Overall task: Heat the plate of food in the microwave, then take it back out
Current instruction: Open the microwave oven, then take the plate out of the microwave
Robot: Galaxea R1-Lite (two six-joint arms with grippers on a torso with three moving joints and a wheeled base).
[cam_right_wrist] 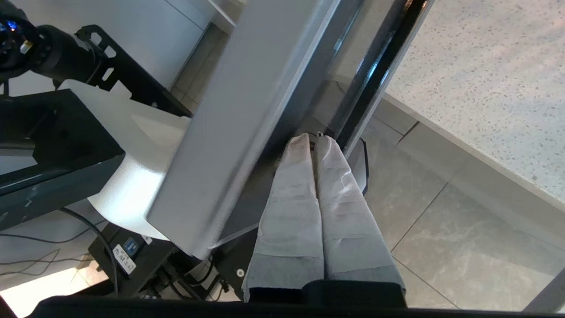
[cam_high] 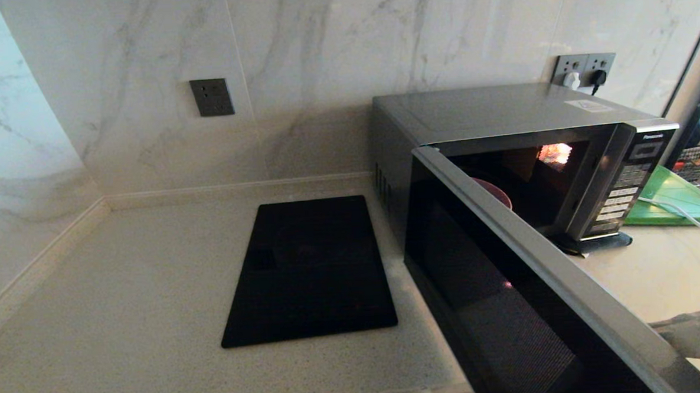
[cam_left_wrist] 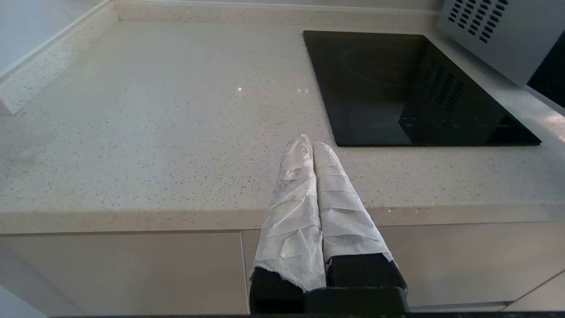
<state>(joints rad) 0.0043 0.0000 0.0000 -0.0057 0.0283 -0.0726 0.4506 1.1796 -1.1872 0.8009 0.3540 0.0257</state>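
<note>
Fries stay hidden, but we see the plate of food [cam_high: 494, 191] inside the lit microwave [cam_high: 519, 148] (door swung wide), right gripper [cam_right_wrist: 312, 141] jaws together at the door's edge, left gripper [cam_left_wrist: 309, 142] jaws together over the surface [cam_left_wrist: 154, 132].

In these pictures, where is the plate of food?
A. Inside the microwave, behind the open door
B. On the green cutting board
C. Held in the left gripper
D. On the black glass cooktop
A. In the head view the rim of the plate of food shows inside the lit cavity of the microwave, just past the edge of its open door.
</note>
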